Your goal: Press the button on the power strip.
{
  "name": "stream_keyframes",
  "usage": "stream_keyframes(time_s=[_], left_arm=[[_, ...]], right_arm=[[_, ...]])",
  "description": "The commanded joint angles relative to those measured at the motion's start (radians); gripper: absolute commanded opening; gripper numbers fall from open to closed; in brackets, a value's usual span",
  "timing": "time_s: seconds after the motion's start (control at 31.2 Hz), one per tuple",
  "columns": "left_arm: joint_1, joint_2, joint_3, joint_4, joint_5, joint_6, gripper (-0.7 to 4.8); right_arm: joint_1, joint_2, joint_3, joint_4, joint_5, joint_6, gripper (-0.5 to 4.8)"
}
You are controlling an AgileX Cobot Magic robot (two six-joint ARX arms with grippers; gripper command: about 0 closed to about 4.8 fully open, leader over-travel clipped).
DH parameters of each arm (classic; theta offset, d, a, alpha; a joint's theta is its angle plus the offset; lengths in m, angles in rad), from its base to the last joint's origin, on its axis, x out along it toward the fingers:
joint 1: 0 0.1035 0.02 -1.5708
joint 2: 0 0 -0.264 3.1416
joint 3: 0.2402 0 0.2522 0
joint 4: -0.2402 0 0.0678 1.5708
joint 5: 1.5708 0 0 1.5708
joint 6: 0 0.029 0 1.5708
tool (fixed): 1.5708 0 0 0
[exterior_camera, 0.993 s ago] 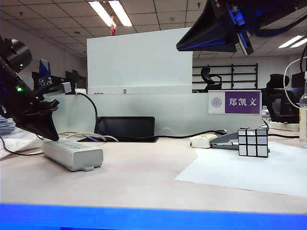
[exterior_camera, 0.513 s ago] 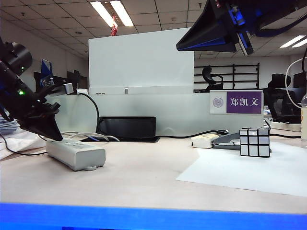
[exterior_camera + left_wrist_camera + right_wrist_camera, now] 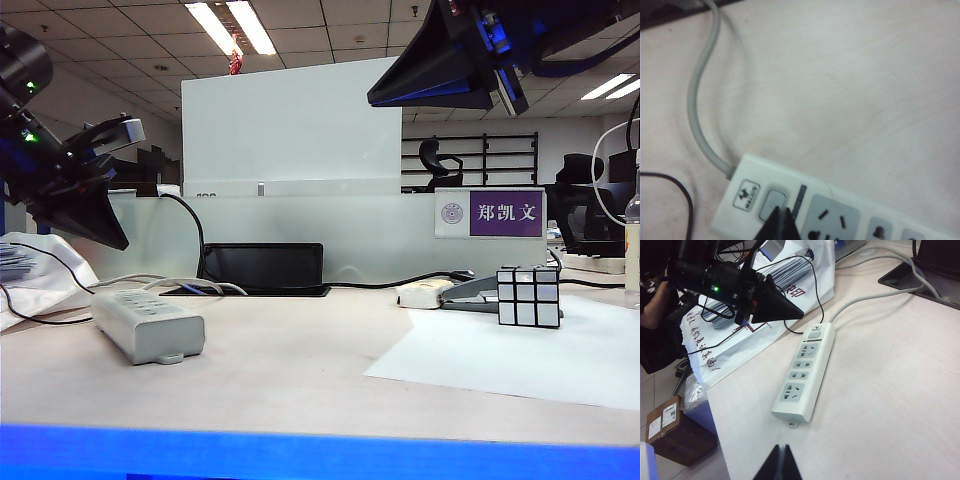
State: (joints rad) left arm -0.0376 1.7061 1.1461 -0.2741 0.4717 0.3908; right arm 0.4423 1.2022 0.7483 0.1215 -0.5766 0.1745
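Exterior view: nameplate (image 3: 490, 213) reads 郑凯文 | left end effector (image 3: 118, 240) clenched above power strip (image 3: 146, 322) | right end effector (image 3: 779, 462) clenched, raised.

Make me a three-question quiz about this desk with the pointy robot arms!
1. Where is the left gripper?
A. above the power strip
B. on the cube
C. under the table

2. How many sockets does the power strip show in the right wrist view?
A. two
B. four
C. seven

3. How are the right gripper jaws?
A. wide open
B. closed to a point
C. holding the cube

Answers: 1 A, its tip hangs over the strip's cable end, not touching. 2 B, four socket groups sit below the button. 3 B, the jaws meet, holding nothing.
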Motion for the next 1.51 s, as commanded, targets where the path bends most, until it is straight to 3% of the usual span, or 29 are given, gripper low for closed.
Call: stream_keyframes(time_s=[0.03,0.48,0.67,0.8,0.99,1.22,1.41,1.51], left_arm=[[0.001,-0.006,0.001,-0.01,0.032,-0.007,-0.05],[0.002,-0.252,-0.064,-0.071,0.045,-0.003,-0.05],[0.003,-0.48,-0.221,-0.072,0.044,-0.019,-0.05],[0.003,-0.664,-0.331,-0.066,0.032,-0.069,-0.05],[0.012,-0.938,-0.477,-0.03,-0.068,-0.199,-0.05],[0.073,-1.262,-0.642,-0.016,-0.068,-0.343,-0.05],[0.081,-1.513,-0.732,0.008,-0.116,-0.483,-0.05],[0.082,-1.619,-0.769,0.007,-0.138,-0.511,-0.05]], right_arm=[[0.002,-0.003,0.005,0.01,-0.003,0.005,0.0],[0.002,-0.048,0.005,0.013,0.002,0.009,0.0],[0.002,-0.163,0.003,0.0,0.12,0.035,0.0],[0.001,-0.269,0.003,-0.029,0.229,0.035,0.0],[0.001,-0.426,-0.005,-0.108,0.348,0.034,0.0],[0.0,-0.632,-0.053,-0.261,0.495,0.017,0.0],[0.0,-0.878,-0.149,-0.279,0.673,0.084,0.0],[0.0,-1.019,-0.206,-0.284,0.76,0.129,0.0]])
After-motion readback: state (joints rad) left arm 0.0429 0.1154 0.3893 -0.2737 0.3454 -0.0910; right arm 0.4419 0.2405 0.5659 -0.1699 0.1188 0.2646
